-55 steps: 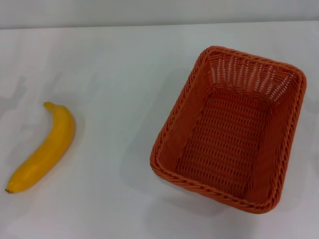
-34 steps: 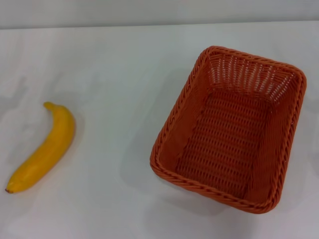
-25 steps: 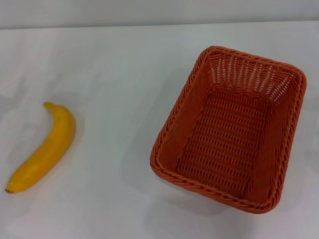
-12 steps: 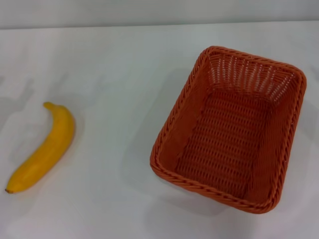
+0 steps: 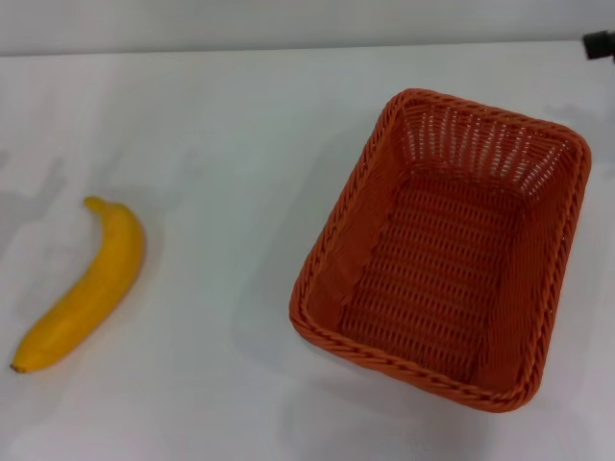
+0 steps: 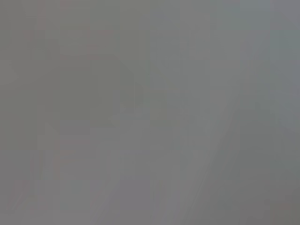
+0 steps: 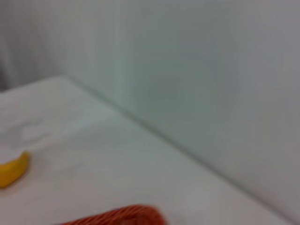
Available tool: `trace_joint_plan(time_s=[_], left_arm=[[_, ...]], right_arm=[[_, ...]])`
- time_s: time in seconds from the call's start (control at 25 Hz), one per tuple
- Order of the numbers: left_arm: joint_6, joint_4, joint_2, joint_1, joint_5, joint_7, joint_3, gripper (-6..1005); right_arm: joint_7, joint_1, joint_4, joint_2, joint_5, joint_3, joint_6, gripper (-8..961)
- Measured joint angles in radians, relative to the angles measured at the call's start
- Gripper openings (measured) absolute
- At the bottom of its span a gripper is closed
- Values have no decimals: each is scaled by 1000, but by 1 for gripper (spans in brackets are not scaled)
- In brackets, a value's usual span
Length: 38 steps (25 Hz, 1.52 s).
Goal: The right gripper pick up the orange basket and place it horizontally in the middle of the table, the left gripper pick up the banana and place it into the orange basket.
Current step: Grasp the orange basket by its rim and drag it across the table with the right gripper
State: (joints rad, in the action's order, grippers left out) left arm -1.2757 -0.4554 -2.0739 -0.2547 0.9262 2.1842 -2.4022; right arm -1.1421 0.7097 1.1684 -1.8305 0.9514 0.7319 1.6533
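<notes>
The orange basket stands empty on the white table, right of the middle, its long side running away from me and tilted slightly. The banana lies at the far left, stem pointing away. A small dark piece of my right gripper shows at the upper right edge, beyond the basket's far corner and apart from it. The right wrist view catches a bit of the basket's rim and one end of the banana. The left gripper is out of view, and its wrist view shows only grey.
A pale wall runs along the table's far edge. Bare white tabletop lies between the banana and the basket.
A dark piece of the right gripper has come into view at the upper right edge. Faint shadows near the banana have shifted. Banana and basket have not moved.
</notes>
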Motion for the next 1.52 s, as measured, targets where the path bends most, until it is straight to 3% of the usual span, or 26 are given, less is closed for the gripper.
trace_joint_plan(time_s=[0.08, 0.2, 0.48, 0.6, 1.08, 1.52], left_arm=[[-2, 1, -1, -9, 6, -1, 0, 862], [-5, 2, -2, -13, 11, -4, 2, 862], [1, 3, -2, -13, 36, -7, 2, 863], [0, 3, -3, -6, 36, -6, 2, 862], [-6, 7, -6, 3, 37, -4, 5, 863], [-8, 8, -6, 0, 37, -3, 12, 862]], right_arm=[[43, 45, 8, -1, -73, 22, 24, 869], [88, 118, 4, -20, -203, 91, 20, 869], [111, 285, -48, -140, -561, 205, -53, 869], [105, 342, -127, -166, -626, 234, -82, 868], [112, 461, -441, -171, -673, 291, -216, 868], [117, 505, -559, -172, -698, 318, -321, 867]])
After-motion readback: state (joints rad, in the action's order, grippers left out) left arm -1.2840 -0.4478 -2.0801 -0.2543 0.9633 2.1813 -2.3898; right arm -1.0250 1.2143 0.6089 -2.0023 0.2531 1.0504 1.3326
